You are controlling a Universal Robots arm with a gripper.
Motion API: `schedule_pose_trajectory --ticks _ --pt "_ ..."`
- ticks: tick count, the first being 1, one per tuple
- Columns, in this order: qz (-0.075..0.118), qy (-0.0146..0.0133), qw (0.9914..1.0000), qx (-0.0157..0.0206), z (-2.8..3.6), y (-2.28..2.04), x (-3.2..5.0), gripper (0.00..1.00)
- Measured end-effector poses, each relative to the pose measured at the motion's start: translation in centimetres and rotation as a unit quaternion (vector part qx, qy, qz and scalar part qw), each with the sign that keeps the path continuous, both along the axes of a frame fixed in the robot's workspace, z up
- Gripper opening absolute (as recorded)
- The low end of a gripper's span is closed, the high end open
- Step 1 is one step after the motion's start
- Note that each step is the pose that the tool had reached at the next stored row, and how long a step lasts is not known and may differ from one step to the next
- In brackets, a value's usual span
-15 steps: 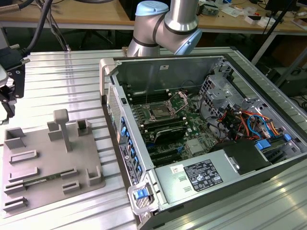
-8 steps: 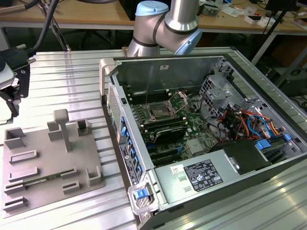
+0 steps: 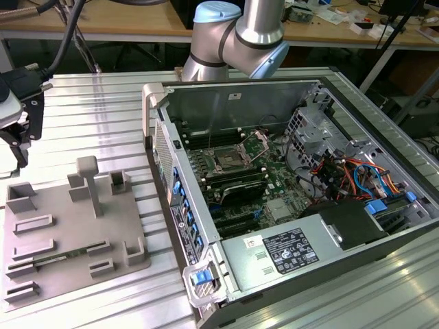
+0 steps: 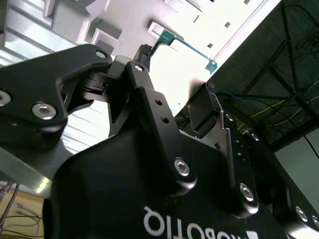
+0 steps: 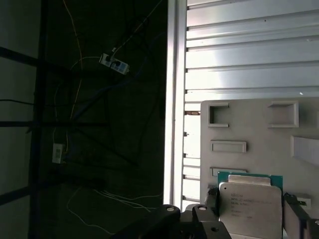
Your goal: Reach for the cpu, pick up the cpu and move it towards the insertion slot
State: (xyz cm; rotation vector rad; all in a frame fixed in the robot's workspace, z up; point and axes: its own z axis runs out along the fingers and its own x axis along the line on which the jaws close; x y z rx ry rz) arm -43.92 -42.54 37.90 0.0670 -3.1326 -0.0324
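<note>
Even overhead light fills the exterior view: soft shadows on the flat grey plastic tray [image 3: 68, 229], mild sheen on the ribbed aluminium table [image 3: 89, 103]. In the second wrist view that table burns to white glare behind the backlit black gripper [image 4: 178, 69]. In the first wrist view the square silvery-white cpu [image 5: 251, 206] is plainly lit beside deep gloom.

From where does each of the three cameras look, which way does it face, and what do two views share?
Exterior view: off the arm, looking down on the grey tray and the open computer case; the arm and the end effector show.
First wrist view: on the wrist, looking along the fingers to the tray and the table's edge.
Second wrist view: on the wrist, looking past the end effector's body.
Both wrist views share the cpu, gripped between the fingers.
</note>
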Motion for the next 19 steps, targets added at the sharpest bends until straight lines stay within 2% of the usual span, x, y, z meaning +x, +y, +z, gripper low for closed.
schedule_pose_trajectory --ticks 4,14,19 --pt "0.000 -0.0001 1.00000 -0.0004 0.40 -0.01 0.00 0.55" --pt "0.000 -0.0002 1.00000 -0.0010 2.04 0.00 0.00 0.55" --pt "0.000 -0.0003 1.00000 -0.0010 2.24 0.00 0.00 0.55"
